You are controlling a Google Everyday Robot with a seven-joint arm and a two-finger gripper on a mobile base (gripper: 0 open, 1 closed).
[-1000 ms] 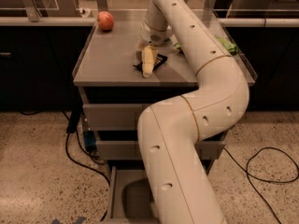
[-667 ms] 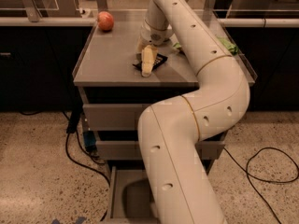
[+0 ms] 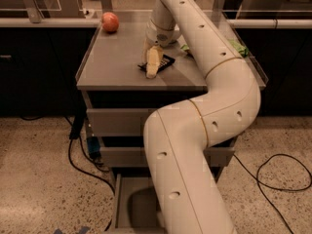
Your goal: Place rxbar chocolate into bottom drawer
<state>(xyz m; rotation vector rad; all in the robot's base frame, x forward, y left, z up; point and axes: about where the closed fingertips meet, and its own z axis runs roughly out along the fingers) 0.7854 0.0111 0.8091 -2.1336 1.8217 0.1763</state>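
– End effector (image 3: 152, 65) first: where do you have it?
– I have it low over the grey counter (image 3: 112, 67), tip pointing down, right on top of the rxbar chocolate (image 3: 165, 62). The black wrapper lies flat on the counter directly beneath it and sticks out to its right in my view.
– Is it gripping the bar?
– I cannot tell from my screen whether it is spread or closed. The pale tip covers the middle of the wrapper, touching it or very nearly.
– What else is around it?
– A red apple (image 3: 110, 21) sits beyond it and to the left, well apart, near the counter's back corner. A green bag (image 3: 239, 48) lies off to the right, mostly hidden behind the white arm (image 3: 214, 106), which loops down from the end effector across the front of the cabinet.
– And the bottom drawer?
– The bottom drawer (image 3: 131, 199) is far below the end effector, pulled out at floor level, its grey floor partly covered by the arm. Two closed drawers (image 3: 117, 121) lie between it and the counter. A black cable (image 3: 273, 174) curls on the floor off to the lower right
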